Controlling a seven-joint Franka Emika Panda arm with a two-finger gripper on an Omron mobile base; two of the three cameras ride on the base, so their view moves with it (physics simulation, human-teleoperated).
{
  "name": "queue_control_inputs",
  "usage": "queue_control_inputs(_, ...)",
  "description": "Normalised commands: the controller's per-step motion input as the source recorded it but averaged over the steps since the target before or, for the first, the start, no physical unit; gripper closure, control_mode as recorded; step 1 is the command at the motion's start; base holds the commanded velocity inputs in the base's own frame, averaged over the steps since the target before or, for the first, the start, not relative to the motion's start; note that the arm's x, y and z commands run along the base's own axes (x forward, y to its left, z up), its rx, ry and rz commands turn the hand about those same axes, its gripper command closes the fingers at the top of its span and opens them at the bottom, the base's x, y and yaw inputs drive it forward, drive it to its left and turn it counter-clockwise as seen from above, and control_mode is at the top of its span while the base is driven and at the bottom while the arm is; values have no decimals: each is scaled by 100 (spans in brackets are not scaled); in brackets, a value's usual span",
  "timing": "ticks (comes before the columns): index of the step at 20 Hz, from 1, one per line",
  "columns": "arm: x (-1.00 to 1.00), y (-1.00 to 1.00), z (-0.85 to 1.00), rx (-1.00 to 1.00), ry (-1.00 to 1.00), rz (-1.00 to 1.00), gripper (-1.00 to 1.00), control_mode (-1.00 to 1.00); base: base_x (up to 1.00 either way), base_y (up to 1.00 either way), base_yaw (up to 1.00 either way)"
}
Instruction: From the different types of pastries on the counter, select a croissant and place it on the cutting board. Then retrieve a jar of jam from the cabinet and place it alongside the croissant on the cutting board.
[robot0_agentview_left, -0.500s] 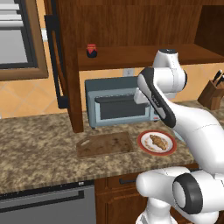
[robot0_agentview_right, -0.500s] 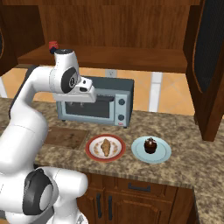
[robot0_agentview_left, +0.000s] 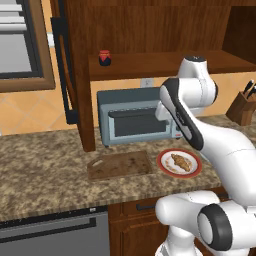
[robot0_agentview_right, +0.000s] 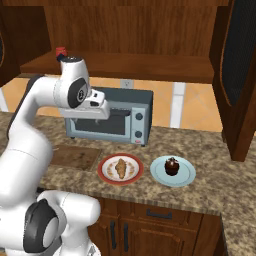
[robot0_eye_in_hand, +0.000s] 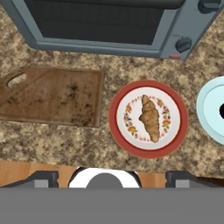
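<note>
Likely light, flaky croissant (robot0_eye_in_hand: 150, 118) on red-rimmed plate (robot0_eye_in_hand: 118, 131): pinch mid-body, gently. Gripper opening: wide; holds nothing visible.

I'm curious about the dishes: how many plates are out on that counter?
2. A red-rimmed plate holding the croissant sits beside the cutting board; a pale blue plate with a dark round pastry sits beside that.

Orange tiled wall (robot0_agentview_left: 30, 107) behind a grey toaster oven (robot0_agentview_left: 135, 120) and knife block (robot0_agentview_left: 243, 106).
</note>
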Motion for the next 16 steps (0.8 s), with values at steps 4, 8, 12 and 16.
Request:
queue_control_inputs(4, -28, -26, -12, 0, 0, 1, -100, -100, 0, 0, 0)
queue_control_inputs(8, -15, -40, -18, 0, 0, 0, -100, -100, 0, 0, 0)
queue_control_inputs(12, 0, -51, -21, 0, 0, 0, -100, -100, 0, 0, 0)
queue_control_inputs(16, 17, -50, -21, 0, 0, 0, -100, -100, 0, 0, 0)
